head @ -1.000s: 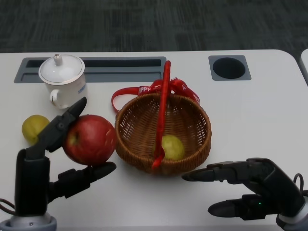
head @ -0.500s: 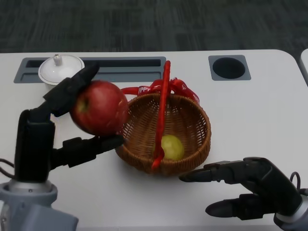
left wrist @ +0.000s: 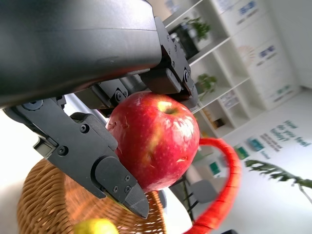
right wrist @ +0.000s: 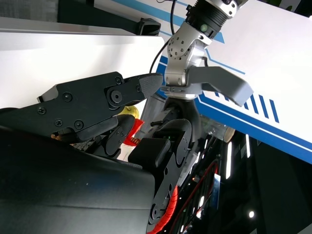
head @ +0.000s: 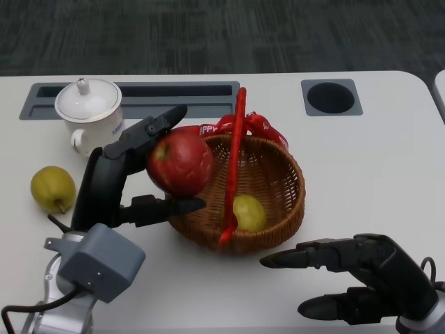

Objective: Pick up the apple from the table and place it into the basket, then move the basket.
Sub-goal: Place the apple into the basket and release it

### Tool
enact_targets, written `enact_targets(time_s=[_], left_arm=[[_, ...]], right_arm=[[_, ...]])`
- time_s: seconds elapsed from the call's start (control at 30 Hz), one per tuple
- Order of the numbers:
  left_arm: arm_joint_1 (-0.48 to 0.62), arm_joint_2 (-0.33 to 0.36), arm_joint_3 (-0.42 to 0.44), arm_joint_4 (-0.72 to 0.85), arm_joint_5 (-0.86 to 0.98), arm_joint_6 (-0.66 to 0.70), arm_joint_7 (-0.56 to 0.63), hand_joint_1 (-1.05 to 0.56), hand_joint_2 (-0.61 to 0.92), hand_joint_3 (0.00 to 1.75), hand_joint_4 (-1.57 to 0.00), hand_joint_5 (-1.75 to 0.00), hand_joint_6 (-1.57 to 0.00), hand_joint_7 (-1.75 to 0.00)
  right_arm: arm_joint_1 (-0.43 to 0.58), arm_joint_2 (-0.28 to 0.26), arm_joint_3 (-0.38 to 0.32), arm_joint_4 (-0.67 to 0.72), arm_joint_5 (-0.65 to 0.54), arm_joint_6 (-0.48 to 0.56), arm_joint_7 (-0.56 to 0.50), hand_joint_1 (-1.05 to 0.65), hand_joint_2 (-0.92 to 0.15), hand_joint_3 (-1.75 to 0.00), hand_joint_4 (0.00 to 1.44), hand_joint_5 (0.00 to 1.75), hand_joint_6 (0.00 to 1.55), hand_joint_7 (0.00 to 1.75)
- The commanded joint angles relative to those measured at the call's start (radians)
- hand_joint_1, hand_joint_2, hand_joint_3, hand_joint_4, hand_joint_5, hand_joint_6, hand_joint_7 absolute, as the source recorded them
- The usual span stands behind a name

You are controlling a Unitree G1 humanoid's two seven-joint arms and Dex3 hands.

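My left hand [head: 128,177] grips a red apple [head: 179,163] and holds it in the air over the left rim of the wicker basket [head: 278,209]. The left wrist view shows the apple [left wrist: 156,141] pinched between black fingers [left wrist: 97,156], with the basket [left wrist: 44,204] below it. A red handle [head: 235,160] arches over the basket, and a small yellow-green fruit [head: 248,212] lies inside. My right hand [head: 361,278] hovers low near the table's front edge, right of the basket, fingers apart and holding nothing.
A white lidded cup [head: 90,115] stands at the back left. A yellow-green pear [head: 53,188] lies on the table left of my left arm. A grey slot tray [head: 139,94] and a round hole [head: 331,97] run along the far edge.
My left hand has carried the apple to the right, from beside the basket to over its left rim. The right hand has barely moved.
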Motion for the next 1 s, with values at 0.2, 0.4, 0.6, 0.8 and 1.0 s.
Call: enact_targets(time_s=[0.2,0.4,0.6,0.8,1.0], left_arm=[[-0.110,0.039,-0.029,0.197,-0.029,-0.001,-0.147,-0.53,0.74,0.00,-0.55,0.00,-0.55,0.00],[-0.168,0.045,-0.036,0.255,-0.046,-0.022,-0.217,-0.62,0.73,0.00,-0.40,0.00,-0.44,0.00],[-0.197,0.062,-0.048,0.259,-0.046,-0.024,-0.267,-0.85,0.76,0.01,-0.15,0.00,-0.29,0.00],[-0.186,0.071,-0.025,0.216,-0.076,-0.036,-0.283,-0.86,0.77,0.00,-0.09,-0.01,-0.27,-0.01],[-0.096,0.090,0.008,0.040,-0.093,-0.014,-0.265,-0.70,0.77,0.00,-0.25,-0.04,-0.38,-0.03]], right_arm=[[0.007,-0.007,-0.003,-0.009,0.002,-0.014,-0.010,-0.30,-0.91,0.00,0.87,0.00,0.83,0.00],[0.008,-0.001,0.004,-0.005,0.004,-0.014,-0.008,-0.30,-0.91,0.00,0.87,0.00,0.82,0.00],[0.011,-0.002,0.009,-0.002,-0.003,-0.020,-0.012,-0.30,-0.91,0.00,0.87,0.00,0.82,0.00],[0.008,0.002,0.005,0.000,-0.003,-0.024,-0.024,-0.30,-0.91,0.00,0.87,0.00,0.83,0.00],[-0.078,-0.002,-0.022,0.052,-0.016,-0.068,-0.046,-0.31,-0.88,0.00,0.89,0.01,0.84,0.01]])
